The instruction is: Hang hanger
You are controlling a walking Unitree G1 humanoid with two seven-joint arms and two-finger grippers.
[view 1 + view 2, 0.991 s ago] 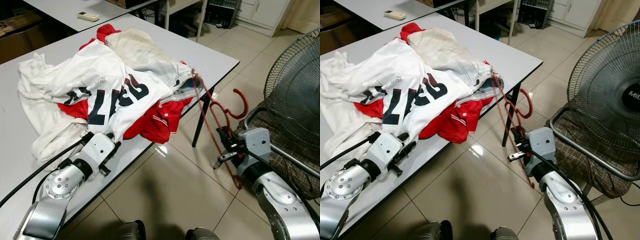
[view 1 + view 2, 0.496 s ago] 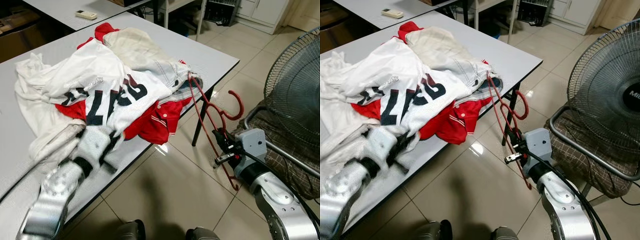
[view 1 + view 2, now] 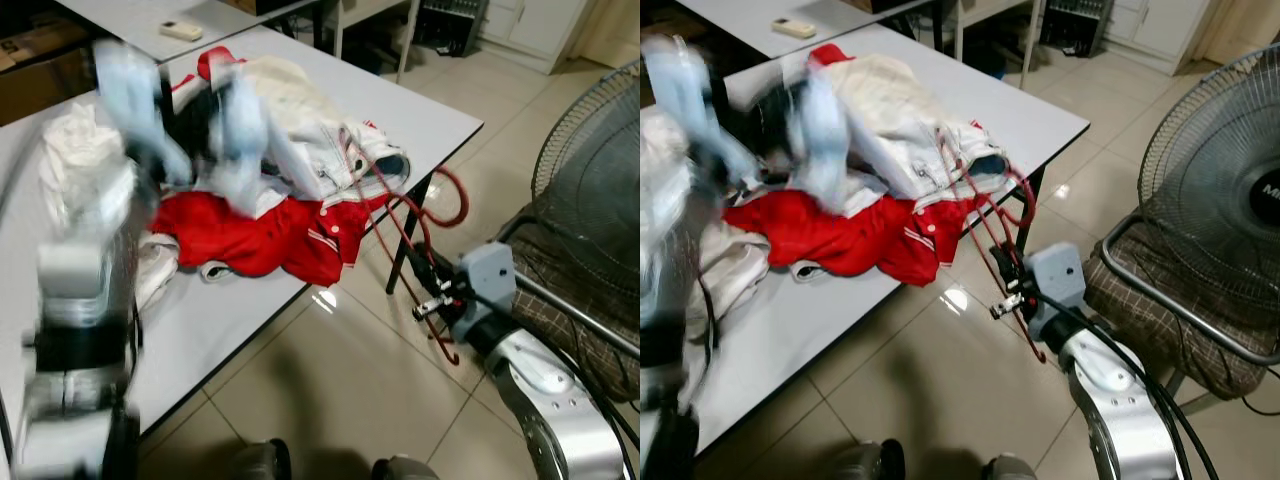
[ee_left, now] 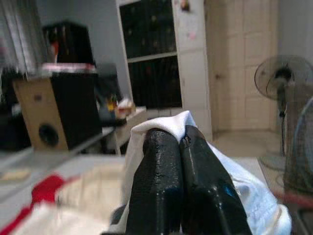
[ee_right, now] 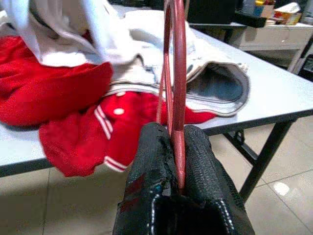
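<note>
A red wire hanger (image 5: 177,73) stands upright beside the table's corner, its upper end held in the air in front of the clothes pile. My right gripper (image 3: 428,292) is shut on its lower part. My left arm is raised over the table (image 3: 440,110) and blurred by motion. In the left wrist view my left gripper (image 4: 182,139) is shut on a fold of white shirt (image 4: 164,125), lifted above the pile. A red garment (image 3: 260,235) lies spread on the table under a cream garment (image 3: 300,105) and a pale denim piece (image 3: 385,165).
A large standing fan (image 3: 590,140) and a chair with a checked cushion (image 3: 570,290) are close on the right, behind my right arm. A remote control (image 3: 182,30) lies on a second table behind. Tiled floor (image 3: 330,380) runs between table and chair.
My left arm has swung up from the table's front edge, pulling the white numbered shirt off the pile and baring the red garment. My right gripper has carried the hanger closer to the table.
</note>
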